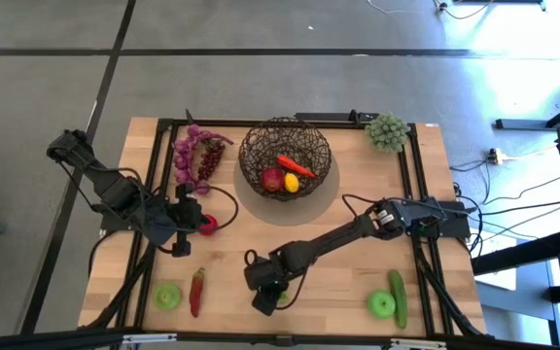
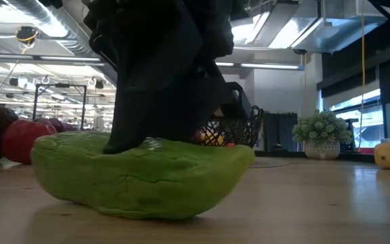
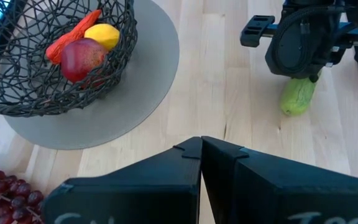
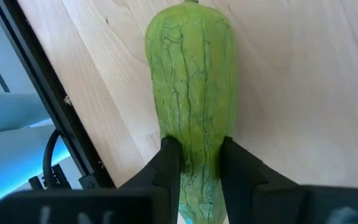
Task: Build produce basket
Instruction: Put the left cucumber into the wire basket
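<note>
The dark wire basket (image 1: 285, 156) stands on a round grey mat at the far middle. It holds a red apple (image 3: 79, 59), a yellow lemon (image 3: 103, 35) and an orange carrot (image 3: 73, 34). A green cucumber (image 4: 191, 93) lies on its side on the table near the front edge, and my right gripper (image 4: 197, 146) is shut on it. My left gripper (image 3: 201, 149) hangs shut above the table's left part, next to a red apple (image 1: 205, 224), holding nothing. Purple grapes (image 1: 197, 160) lie left of the basket. My right gripper pinches the cucumber's two long sides (image 4: 194, 165) between its two fingers (image 4: 169, 162), near its middle. The fingers slant down from above, one on each side of the cucumber. The cucumber lies flat, its underside (image 2: 141, 203) on the table.
Near the front left lie a green apple (image 1: 168, 297) and a red chilli (image 1: 196, 292). At the front right are another green apple (image 1: 382, 304) and a second cucumber (image 1: 398, 292). A pale green bumpy cluster (image 1: 387, 131) sits at the far right corner. Black frame rails (image 1: 418, 194) border the table.
</note>
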Robot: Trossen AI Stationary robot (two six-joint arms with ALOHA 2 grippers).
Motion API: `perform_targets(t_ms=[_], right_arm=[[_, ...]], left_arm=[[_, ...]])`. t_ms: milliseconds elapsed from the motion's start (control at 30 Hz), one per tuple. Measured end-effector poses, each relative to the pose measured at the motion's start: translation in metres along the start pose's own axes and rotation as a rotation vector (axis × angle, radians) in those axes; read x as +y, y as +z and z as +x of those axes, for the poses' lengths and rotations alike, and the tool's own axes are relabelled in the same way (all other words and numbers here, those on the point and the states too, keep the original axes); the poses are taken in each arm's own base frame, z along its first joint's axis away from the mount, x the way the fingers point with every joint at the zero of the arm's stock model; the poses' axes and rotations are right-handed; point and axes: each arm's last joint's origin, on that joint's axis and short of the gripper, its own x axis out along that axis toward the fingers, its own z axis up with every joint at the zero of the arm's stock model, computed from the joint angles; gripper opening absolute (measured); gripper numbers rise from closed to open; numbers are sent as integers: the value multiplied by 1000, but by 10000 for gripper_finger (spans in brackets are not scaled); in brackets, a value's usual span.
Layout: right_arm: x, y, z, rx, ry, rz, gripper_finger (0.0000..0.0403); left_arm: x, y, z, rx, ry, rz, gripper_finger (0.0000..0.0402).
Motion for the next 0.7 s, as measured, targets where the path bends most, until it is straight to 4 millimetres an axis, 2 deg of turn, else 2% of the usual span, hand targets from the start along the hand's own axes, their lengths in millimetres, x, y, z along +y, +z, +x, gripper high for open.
perform_targets(t_ms=[367, 700], right_arm=[[-6, 5, -25, 30, -92, 17, 68], [-4, 17, -75, 35, -164, -10, 67]], left_arm=[[0, 0, 0, 0, 0, 0, 0], [5, 2, 3, 1, 26, -21, 0]])
